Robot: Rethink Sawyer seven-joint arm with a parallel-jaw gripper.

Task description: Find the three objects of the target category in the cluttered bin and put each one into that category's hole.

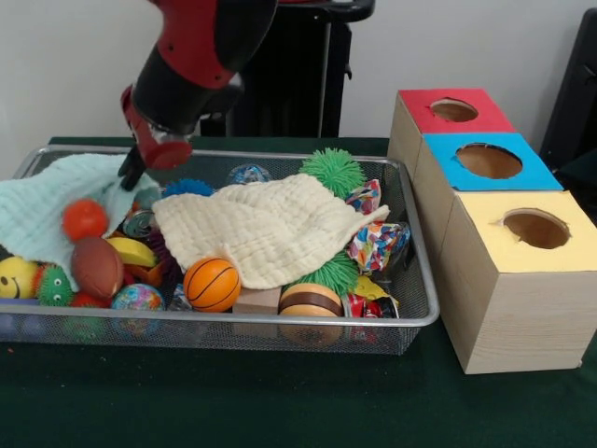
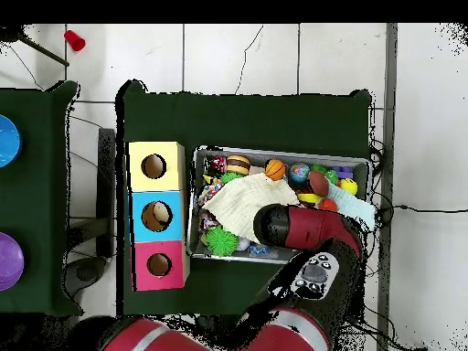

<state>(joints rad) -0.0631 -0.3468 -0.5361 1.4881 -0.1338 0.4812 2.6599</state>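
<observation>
The wide silver wire-mesh bin (image 1: 418,313) sits on the green table (image 1: 233,401), left of 3 wooden boxes with red, blue and yellow holed tops (image 1: 508,271). No plush animal shows among its balls and cloths. The black gripper (image 1: 131,171) touches the pale green cloth (image 1: 42,201) far-left; its fingers are closed on it.

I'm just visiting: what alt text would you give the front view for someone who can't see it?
A red and black robot arm reaches down over the far left of a wire-mesh basket crammed with toys and balls, a cream cloth draped across the middle. Beside it stand three wooden boxes with round holes, topped red, blue and yellow.
</observation>
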